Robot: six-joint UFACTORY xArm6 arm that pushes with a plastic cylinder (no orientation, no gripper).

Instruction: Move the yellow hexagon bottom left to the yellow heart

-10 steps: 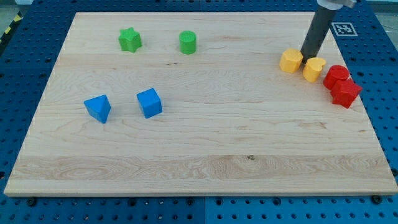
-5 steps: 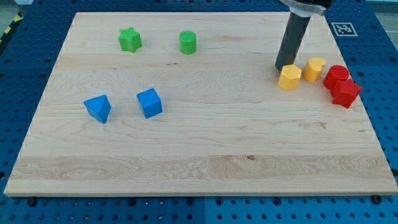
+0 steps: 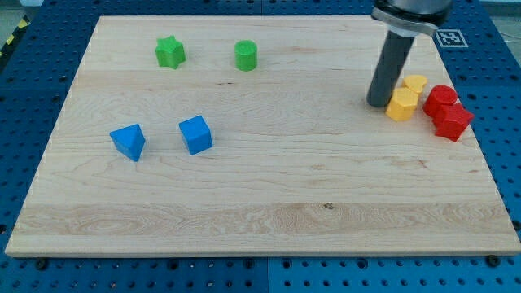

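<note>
At the board's upper right, my tip [image 3: 378,103] bears no load and rests against the yellow hexagon [image 3: 401,105] on its left. Hexagon touches the yellow heart [image 3: 415,83], below-left of it; placement judged essentially complete

two yellow blocks [image 3: 400,105], two red blocks [image 3: 446,111], two green blocks [image 3: 170,52], two blue blocks [image 3: 195,134]
</note>
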